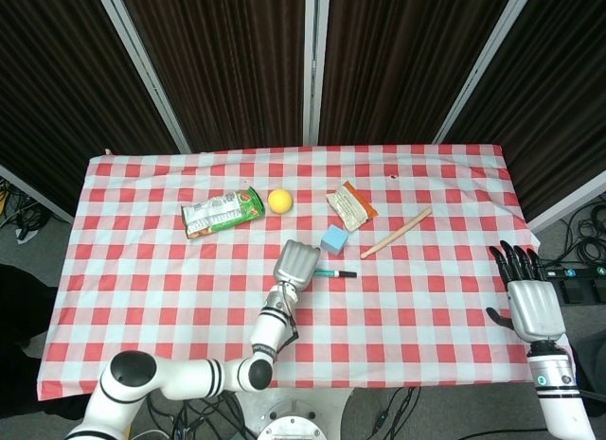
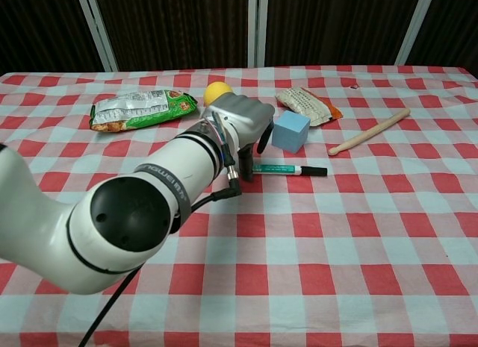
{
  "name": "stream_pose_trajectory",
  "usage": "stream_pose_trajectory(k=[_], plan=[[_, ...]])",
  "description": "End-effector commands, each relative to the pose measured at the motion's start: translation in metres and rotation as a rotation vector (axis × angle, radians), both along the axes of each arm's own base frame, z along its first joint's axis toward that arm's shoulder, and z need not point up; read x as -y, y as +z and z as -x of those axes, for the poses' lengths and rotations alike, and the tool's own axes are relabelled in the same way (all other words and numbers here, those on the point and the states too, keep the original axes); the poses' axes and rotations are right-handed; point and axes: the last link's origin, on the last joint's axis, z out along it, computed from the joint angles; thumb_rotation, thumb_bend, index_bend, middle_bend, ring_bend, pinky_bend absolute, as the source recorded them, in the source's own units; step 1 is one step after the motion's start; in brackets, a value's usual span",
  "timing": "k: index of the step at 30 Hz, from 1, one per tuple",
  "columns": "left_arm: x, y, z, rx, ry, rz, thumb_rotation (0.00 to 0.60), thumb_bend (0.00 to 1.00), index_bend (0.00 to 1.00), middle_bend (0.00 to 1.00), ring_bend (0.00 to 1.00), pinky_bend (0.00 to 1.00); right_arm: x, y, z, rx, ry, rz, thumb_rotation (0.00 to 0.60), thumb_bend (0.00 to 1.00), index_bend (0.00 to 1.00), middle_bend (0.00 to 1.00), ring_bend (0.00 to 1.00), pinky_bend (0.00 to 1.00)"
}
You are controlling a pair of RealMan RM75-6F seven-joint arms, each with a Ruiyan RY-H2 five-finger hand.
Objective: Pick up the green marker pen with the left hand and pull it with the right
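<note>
The green marker pen (image 2: pixel 287 169) lies flat on the checked cloth, black cap pointing right; in the head view the marker pen (image 1: pixel 335 272) sits just right of my left hand. My left hand (image 2: pixel 243 122) hovers palm down over the pen's left end, fingers hanging toward it, and I see no grip on it. From above, the left hand (image 1: pixel 296 264) hides that end of the pen. My right hand (image 1: pixel 528 294) stays off the table's right edge, fingers spread, holding nothing. It does not show in the chest view.
A blue cube (image 2: pixel 290 130) stands just behind the pen, close to my left hand. A wooden stick (image 2: pixel 370 130) lies to the right, a white-orange packet (image 2: pixel 308 104) behind the cube, and a yellow ball (image 2: pixel 215 90) and green snack bag (image 2: pixel 142 108) at the back left.
</note>
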Motion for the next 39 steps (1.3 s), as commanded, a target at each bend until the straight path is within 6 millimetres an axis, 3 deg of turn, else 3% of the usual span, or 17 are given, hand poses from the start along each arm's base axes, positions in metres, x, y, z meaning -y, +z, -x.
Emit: stream_pose_trajectory(k=[1, 13, 39], plan=[[0.0, -0.003, -0.002, 0.0, 0.01, 0.008, 0.6, 0.12, 0.49, 0.52, 0.78, 0.81, 0.0, -0.001, 0.0, 0.0, 0.001, -0.001, 0.6, 0.03, 0.0, 0.0, 0.0, 0.03], [-0.007, -0.008, -0.002, -0.013, 0.017, 0.002, 0.6, 0.22, 0.51, 0.53, 0.79, 0.81, 0.0, -0.002, 0.003, 0.005, -0.011, -0.006, 0.6, 0.03, 0.0, 0.0, 0.0, 0.03], [-0.004, -0.016, 0.006, -0.04, 0.038, 0.018, 0.6, 0.31, 0.54, 0.55, 0.84, 0.83, 0.0, -0.001, 0.008, 0.013, -0.03, -0.005, 0.6, 0.03, 0.0, 0.0, 0.0, 0.03]])
